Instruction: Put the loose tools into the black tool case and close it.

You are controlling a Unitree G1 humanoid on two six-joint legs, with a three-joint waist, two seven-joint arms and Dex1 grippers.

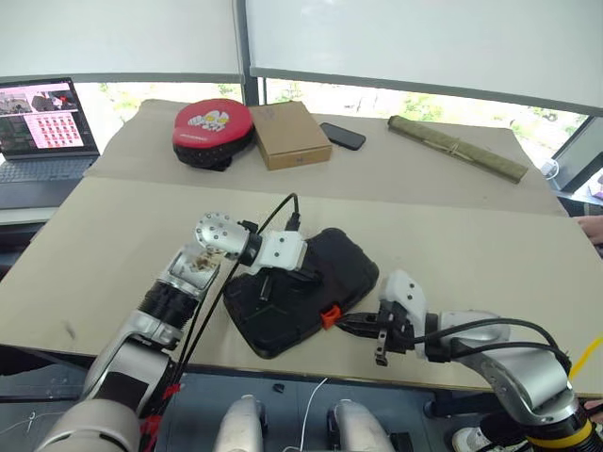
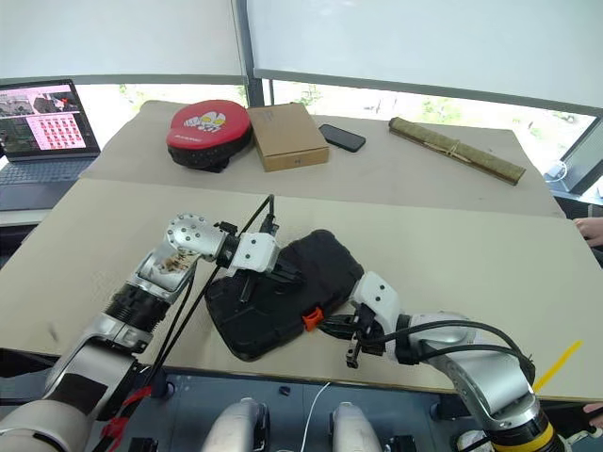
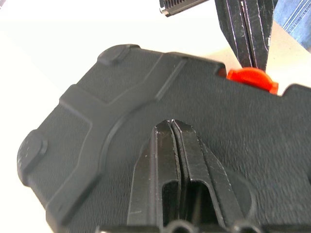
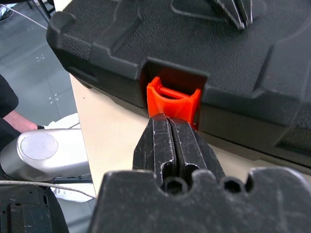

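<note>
The black tool case lies closed near the table's front edge, its lid down. The loose tools are out of view. My left gripper is shut, its tips resting on the lid. The shut right gripper has its tips against the orange latch on the case's front wall. The same latch faces the table's front edge.
At the back of the table sit a red-and-black round pad, a brown cardboard box, a dark phone and a rolled mat. A laptop stands at far left. A person's arm is beside the table.
</note>
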